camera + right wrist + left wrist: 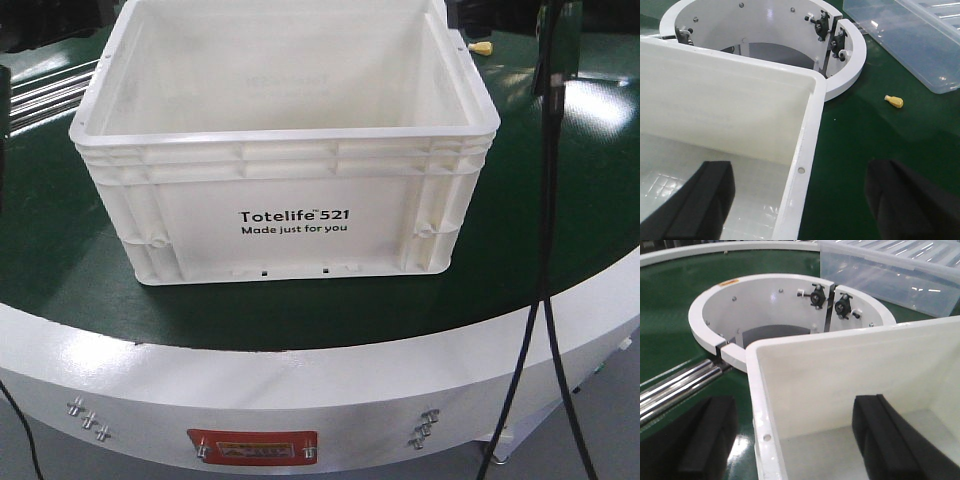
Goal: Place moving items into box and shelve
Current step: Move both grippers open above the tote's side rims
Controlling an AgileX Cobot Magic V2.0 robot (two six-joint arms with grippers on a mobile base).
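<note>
Box (290, 180): stands open-topped on your green surface (590, 220).
Print: black "Totelife 521", under it "Made just for you".
Left pincer (800, 440): released, straddling a box wall.
Right pincer (805, 200): released, straddling the opposite wall.
Red plate (252, 445): unreadable to you.

I look onto a white ring (705, 315) set in a glossy green belt (865, 135). Chrome rollers (675, 385) meet the ring's left side, a clear tub (890, 275) lies right of it, and a small yellow piece (894, 101) sits near its right edge.
</note>
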